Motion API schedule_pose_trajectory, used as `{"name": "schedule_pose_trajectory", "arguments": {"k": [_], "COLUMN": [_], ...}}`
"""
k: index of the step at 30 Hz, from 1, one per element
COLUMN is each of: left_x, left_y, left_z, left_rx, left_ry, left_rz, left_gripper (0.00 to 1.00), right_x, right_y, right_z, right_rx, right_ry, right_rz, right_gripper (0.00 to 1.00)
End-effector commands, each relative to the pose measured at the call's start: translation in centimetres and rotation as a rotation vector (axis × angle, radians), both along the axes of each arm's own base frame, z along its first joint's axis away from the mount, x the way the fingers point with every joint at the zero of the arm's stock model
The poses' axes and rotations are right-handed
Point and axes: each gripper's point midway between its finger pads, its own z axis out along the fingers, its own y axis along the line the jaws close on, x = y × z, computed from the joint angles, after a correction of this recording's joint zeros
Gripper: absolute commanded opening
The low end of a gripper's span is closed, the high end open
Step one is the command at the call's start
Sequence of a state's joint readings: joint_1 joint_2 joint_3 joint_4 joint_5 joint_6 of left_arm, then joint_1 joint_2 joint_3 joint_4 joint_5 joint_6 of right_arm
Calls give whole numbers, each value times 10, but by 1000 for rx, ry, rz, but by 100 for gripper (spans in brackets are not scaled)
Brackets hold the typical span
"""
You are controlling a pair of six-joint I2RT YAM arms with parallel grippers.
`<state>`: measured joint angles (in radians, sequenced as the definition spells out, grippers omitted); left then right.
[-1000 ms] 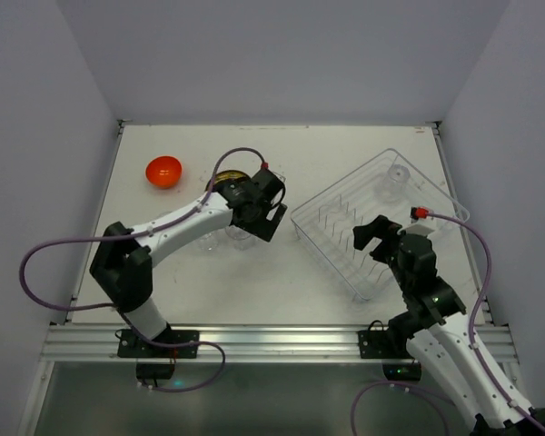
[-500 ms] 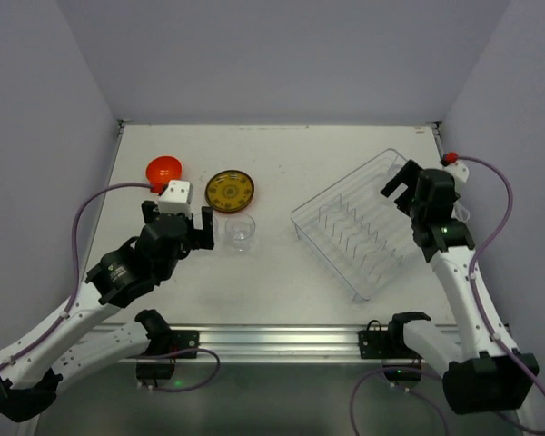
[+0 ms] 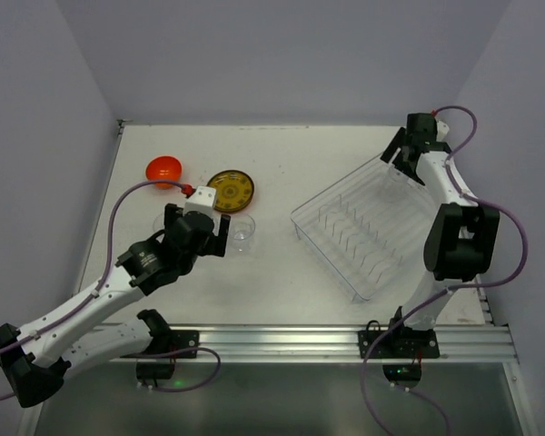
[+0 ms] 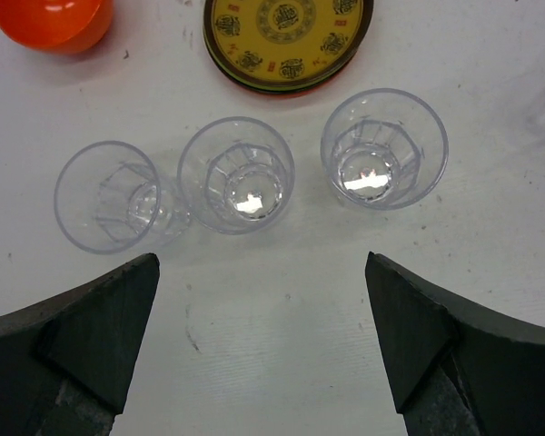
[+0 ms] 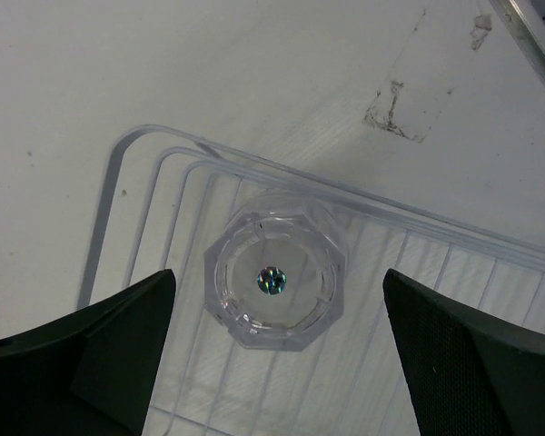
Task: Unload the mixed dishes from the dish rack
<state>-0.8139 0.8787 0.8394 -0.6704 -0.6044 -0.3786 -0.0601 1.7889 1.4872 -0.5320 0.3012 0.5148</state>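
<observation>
"Where are your claws?"

"Both gape wide, holding nothing. My left claw (image 4: 260,309) hangs over three clear cups (image 4: 236,175) standing in a row on the counter (image 4: 282,363), near the patterned plate (image 4: 286,41) and the orange-red bowl (image 4: 53,23)."

"And the dish rack (image 3: 316,207)?"

"My right claw (image 5: 277,341) hovers above a fourth cup (image 5: 274,270), which sits in the rack's far corner."

Three clear cups (image 4: 236,177), patterned plate (image 4: 286,41), orange bowl (image 4: 50,23) out — fourth cup (image 5: 274,272) in rack (image 3: 372,263) corner.

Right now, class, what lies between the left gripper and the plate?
Three clear cups in a row on the table, as the left wrist view shows.
</observation>
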Motion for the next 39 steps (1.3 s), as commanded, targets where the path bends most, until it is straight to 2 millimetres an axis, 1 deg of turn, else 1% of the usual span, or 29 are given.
{"name": "schedule_pose_trajectory", "arguments": {"k": [1,5,8,12,13,14,15,16,17,18,19,20,21,22,24,25,26,27,28,29,30,31,32,33,34,35,36,37,39], "left_x": [3,2,1,2,2,2,2,2,2,3,2,2,2,-1,-4,-12,-16,-16,-34,-43,-53,-71,-76,-87,-89,-92,-103,-101,-110], "left_y": [-12,-14,-14,-15,-15,-15,-15,-16,-17,-18,-20,-22,-27,-35,-50,-63,-74,-94,-114,-129,-141,-154,-163,-164,-182,-190,-201,-212,-221], "left_z": [13,13,15,15,14,14,14,14,16,21,26,31,42,48,72,80,87,116,110,120,171,172,165,193,184,197,200,196,206], "left_rx": [-49,-63,-72,-71,-68,-68,-66,-71,-77,-91,-110,-132,-176,-221,-360,-439,-507,-648,-733,-822,-1029,-1096,-1146,-1239,-1234,-1241,-1233,-1223,-1247], "left_ry": [-26,-30,-39,-38,-35,-35,-33,-35,-38,-45,-51,-58,-73,-68,-102,-101,-109,-185,-153,-171,-314,-291,-281,-350,-298,-311,-312,-302,-316], "left_rz": [-40,-64,-69,-71,-71,-71,-69,-69,-71,-70,-76,-80,-85,-116,-148,-212,-260,-329,-462,-549,-662,-785,-835,-910,-945,-971,-1016,-1012,-1041], "left_gripper": [100,100,100,100,100,100,100,100,100,100,100,100,100,100,100,100,100,100,100,100,100,100,100,100,100,100,100,100,100], "right_x": [17,15,7,2,1,-1,-3,-4,-6,-10,-14,-17,-21,-33,-44,-65,-76,-83,-112,-128,-152,-173,-197,-214,-228,-243,-250,-258,-270], "right_y": [4,6,2,1,1,1,1,3,5,6,8,11,13,19,38,51,81,100,122,144,177,198,208,219,232,236,240,246,247], "right_z": [-9,-36,-46,-49,-46,-43,-30,-22,-13,8,20,31,44,70,99,119,130,151,152,159,155,168,184,193,185,192,189,190,190], "right_rx": [21,40,24,23,24,25,24,29,35,36,39,48,56,65,124,164,276,334,449,549,684,828,857,880,933,929,936,959,978], "right_ry": [47,110,136,148,140,133,96,73,51,1,-25,-52,-84,-149,-245,-317,-364,-464,-516,-567,-629,-663,-735,-779,-751,-781,-787,-784,-802], "right_rz": [54,59,33,24,11,6,7,15,21,26,30,43,53,67,140,177,305,394,450,541,741,792,873,955,982,1022,1043,1065,1096], "right_gripper": [93,87,85,64,48,42,37,23,20,17,17,12,9,8,3,2,1,0,0,0,0,0,0,0,0,0,0,0,0]}}
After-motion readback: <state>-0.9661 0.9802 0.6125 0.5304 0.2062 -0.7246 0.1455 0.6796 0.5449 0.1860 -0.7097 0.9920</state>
